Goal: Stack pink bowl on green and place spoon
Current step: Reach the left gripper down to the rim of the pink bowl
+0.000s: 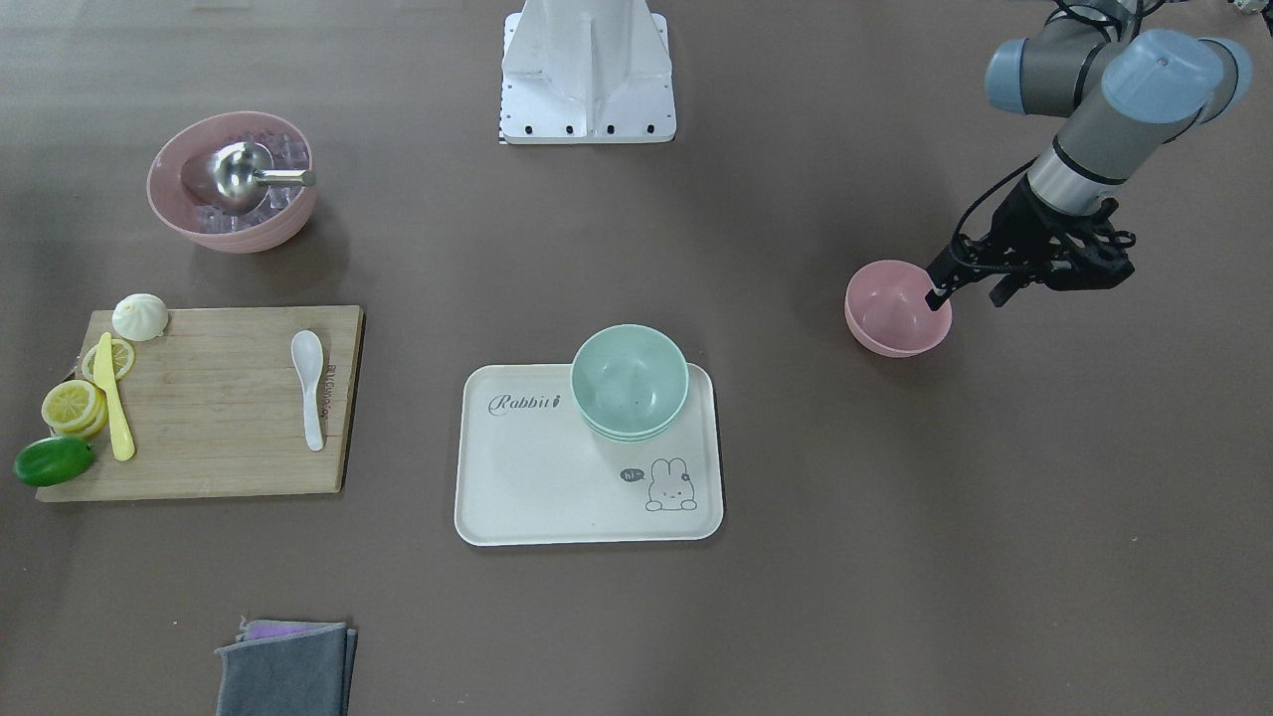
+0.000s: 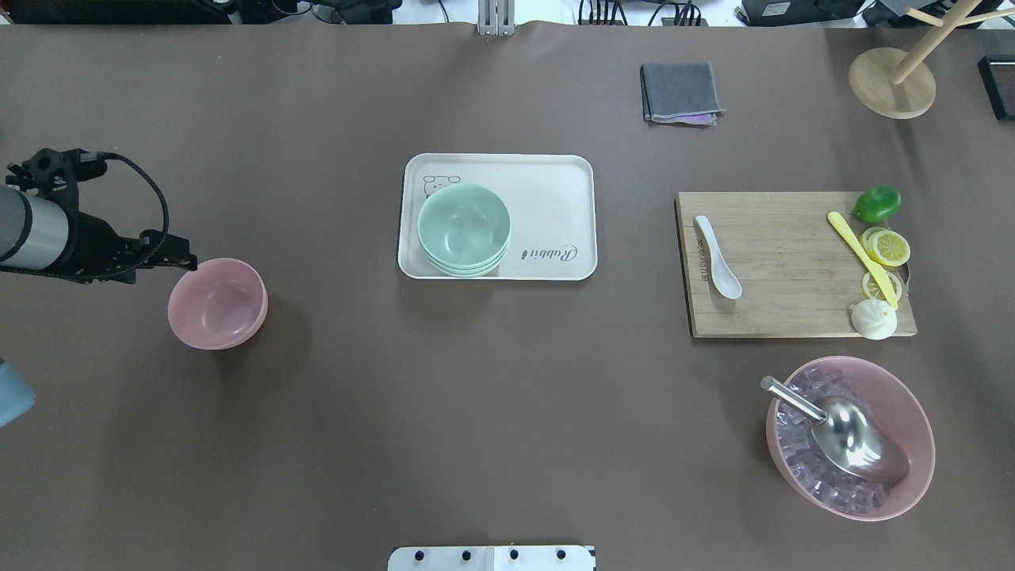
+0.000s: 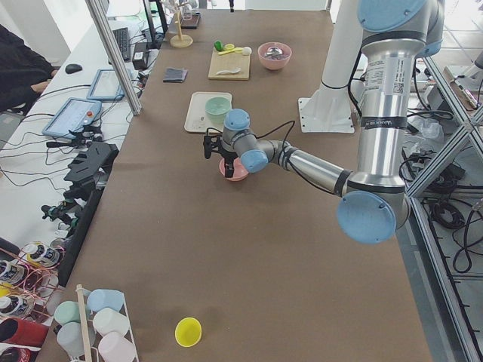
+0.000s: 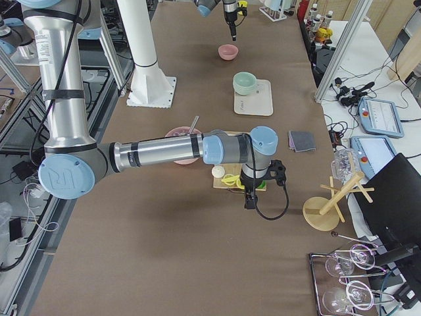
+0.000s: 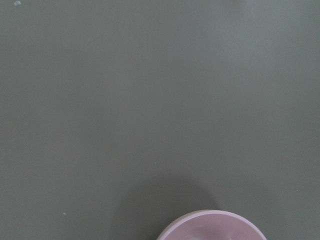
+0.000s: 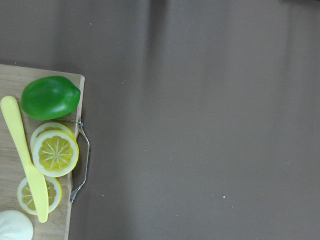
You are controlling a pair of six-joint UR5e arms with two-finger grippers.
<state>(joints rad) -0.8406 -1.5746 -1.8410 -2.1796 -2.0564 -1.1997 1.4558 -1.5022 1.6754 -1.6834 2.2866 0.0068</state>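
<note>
**Left claw at pink bowl rim; spoon untouched**

The left gripper (image 1: 967, 295) is seen with jaws parted at the pink bowl (image 1: 898, 310). One finger (image 1: 937, 290) is over the rim on the side away from the tray (image 1: 557, 497). The bowl stands upright on the table (image 1: 995, 547), well apart from the tray, with bare brown surface between. The green bowls (image 1: 629, 381) are stacked in the tray's robot-side left corner. The spoon (image 1: 309, 388) lies on the cutting board (image 1: 219, 428), near its tray-side edge. The right gripper (image 4: 248, 197) is held at the board's outer end by the lime (image 6: 50, 97); its jaws are open.
</note>
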